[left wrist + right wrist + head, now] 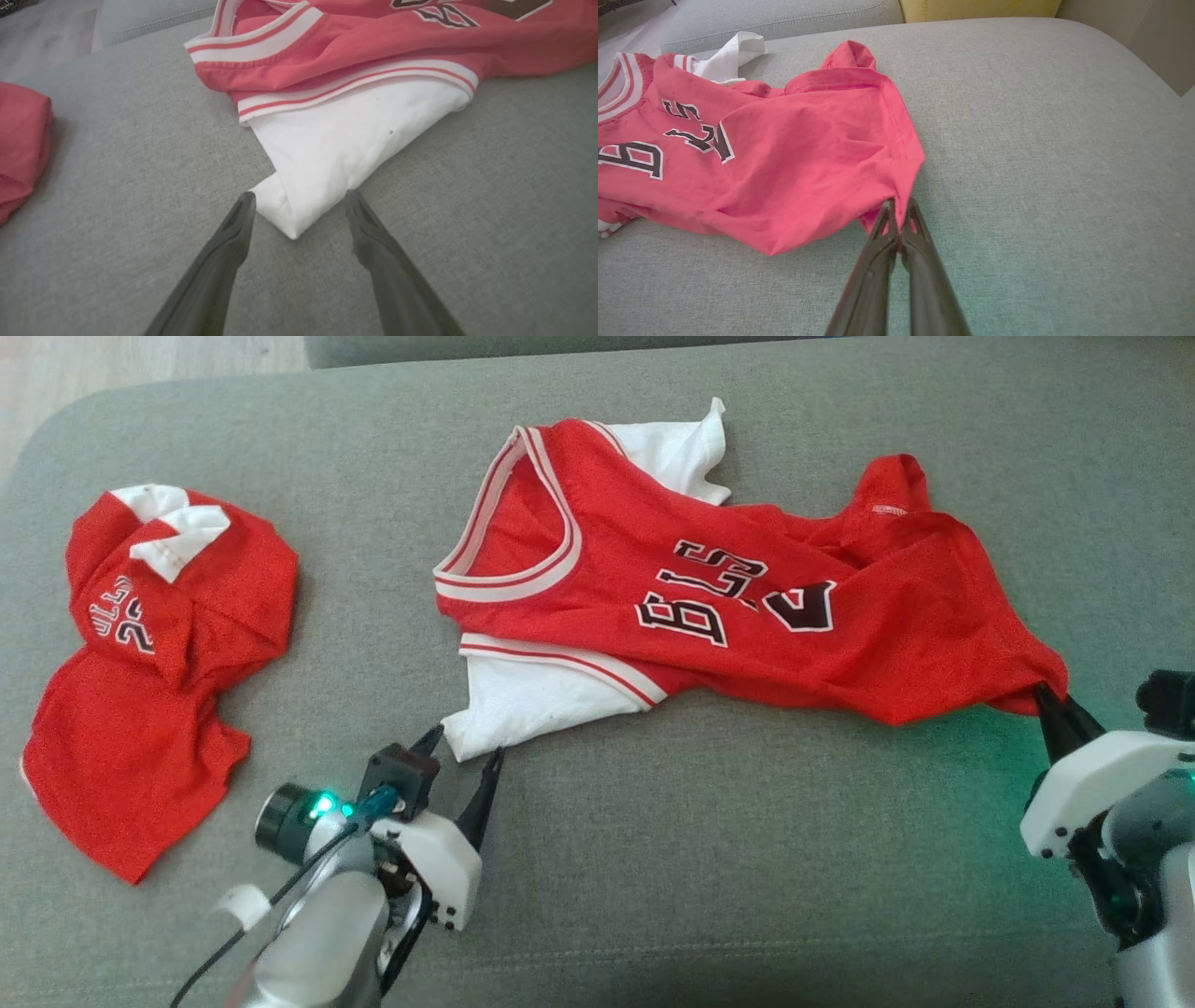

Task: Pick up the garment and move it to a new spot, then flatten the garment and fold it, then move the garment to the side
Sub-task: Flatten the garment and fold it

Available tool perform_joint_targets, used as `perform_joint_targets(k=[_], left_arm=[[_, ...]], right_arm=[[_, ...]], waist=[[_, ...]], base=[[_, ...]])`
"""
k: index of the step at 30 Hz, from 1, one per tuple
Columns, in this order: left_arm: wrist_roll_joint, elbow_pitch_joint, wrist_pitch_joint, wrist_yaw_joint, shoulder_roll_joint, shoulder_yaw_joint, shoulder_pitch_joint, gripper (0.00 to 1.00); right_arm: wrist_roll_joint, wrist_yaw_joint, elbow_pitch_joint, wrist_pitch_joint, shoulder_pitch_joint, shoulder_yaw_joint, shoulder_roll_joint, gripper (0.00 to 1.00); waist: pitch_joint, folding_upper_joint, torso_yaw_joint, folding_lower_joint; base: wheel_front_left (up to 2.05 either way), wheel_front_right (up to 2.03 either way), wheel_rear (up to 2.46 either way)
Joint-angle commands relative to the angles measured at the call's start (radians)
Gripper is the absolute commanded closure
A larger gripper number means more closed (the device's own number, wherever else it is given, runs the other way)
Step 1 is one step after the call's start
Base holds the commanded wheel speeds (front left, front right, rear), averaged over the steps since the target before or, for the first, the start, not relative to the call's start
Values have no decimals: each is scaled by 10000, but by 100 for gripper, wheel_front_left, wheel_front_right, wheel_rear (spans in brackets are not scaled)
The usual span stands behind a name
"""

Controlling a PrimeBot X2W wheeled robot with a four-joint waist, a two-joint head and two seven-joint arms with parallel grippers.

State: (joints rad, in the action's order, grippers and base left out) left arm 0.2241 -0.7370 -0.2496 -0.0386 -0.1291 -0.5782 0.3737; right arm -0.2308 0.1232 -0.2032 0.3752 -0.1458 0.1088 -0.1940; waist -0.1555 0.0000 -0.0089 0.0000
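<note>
Grey upholstered cushion (709, 859) spans the whole work area. Red jersey (747, 616) lies mid-cushion, spread sideways, rumpled, neckline toward the robot's left, hem toward its right, black-and-white lettering face up. Second red garment (159, 663) bunched in a heap at far left, well apart from the jersey. Right gripper (900, 203) low at the right, fingers pinched together on the jersey's near hem corner, cloth drawn to a point there. Left gripper (300, 195) on the cushion, fingers spread wide, either side of the folded tip of the white sleeve (345, 140), not closed on it.
</note>
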Motion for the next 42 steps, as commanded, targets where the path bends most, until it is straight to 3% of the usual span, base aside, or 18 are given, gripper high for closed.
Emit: perform_joint_targets(k=[1, 11, 12, 13, 14, 20, 23, 26, 29, 30, 33, 38, 42], left_arm=[[-202, 179, -122, 51, -251, 195, 557, 0], [-756, -1348, 30, -212, -193, -396, 1303, 0], [-730, -1532, 69, -247, -143, -416, 1375, 18], [-704, -1688, 76, -294, -97, -442, 1439, 79], [-665, -1807, 67, -349, -47, -463, 1493, 100], [43, -1832, -62, -701, 236, -245, 1638, 100], [1626, -1272, -69, -900, 516, 105, 1464, 100], [4133, 506, 359, -914, 580, -335, 1381, 100], [6177, 2499, 850, -916, -122, -384, 1572, 100], [7192, 3615, 1166, -917, -631, -199, 1752, 100], [8295, 4812, 1578, -918, -1193, 329, 2059, 100], [9448, 5771, 2134, -694, -1433, 1207, 2483, 100], [10189, 6395, 2522, -40, -1501, 1841, 2749, 100]], right_arm=[[-65, 75, 312, -107, -381, -209, -76, 100], [-120, 75, 302, -122, -664, -414, -37, 100], [-133, 75, 297, -143, -692, -432, -38, 100], [-150, 75, 287, -170, -717, -450, -43, 100], [-166, 75, 281, -192, -739, -475, -42, 100], [-290, 75, 262, -448, -858, -594, -229, 100], [-394, 75, 291, -688, -1027, -771, -484, 100], [-467, 75, 255, -945, -1302, -1009, -824, 100], [-559, 75, 160, -1103, -1738, -1209, -1199, 100], [-592, 75, 66, -1168, -2153, -1405, -1491, 100], [-744, 75, -100, -1286, -2904, -1735, -1828, 100], [-883, 75, -432, -1578, -3928, -2045, -2196, 100], [-786, 75, -682, -1981, -4571, -2143, -2339, 100]], waist=[[-33, 0, -37, 0], [-221, 0, -219, 0], [-223, 0, -218, 0], [-217, 0, -209, 0], [-208, 0, -195, 0], [37, 0, 57, 0], [300, 0, 198, 0], [637, 0, 340, 0], [983, 0, 467, 0], [1220, 0, 511, 0], [1559, 0, 523, 0], [1853, 0, 509, 0], [2109, 0, 493, 0]], base=[[0, 0, 0], [0, 0, 0], [0, 0, 0], [0, 0, 0], [0, 0, 0], [0, 0, 0], [0, 0, 0], [0, 0, 0], [0, 0, 0], [0, 0, 0], [0, 0, 0], [0, 0, 0], [0, 0, 0]])
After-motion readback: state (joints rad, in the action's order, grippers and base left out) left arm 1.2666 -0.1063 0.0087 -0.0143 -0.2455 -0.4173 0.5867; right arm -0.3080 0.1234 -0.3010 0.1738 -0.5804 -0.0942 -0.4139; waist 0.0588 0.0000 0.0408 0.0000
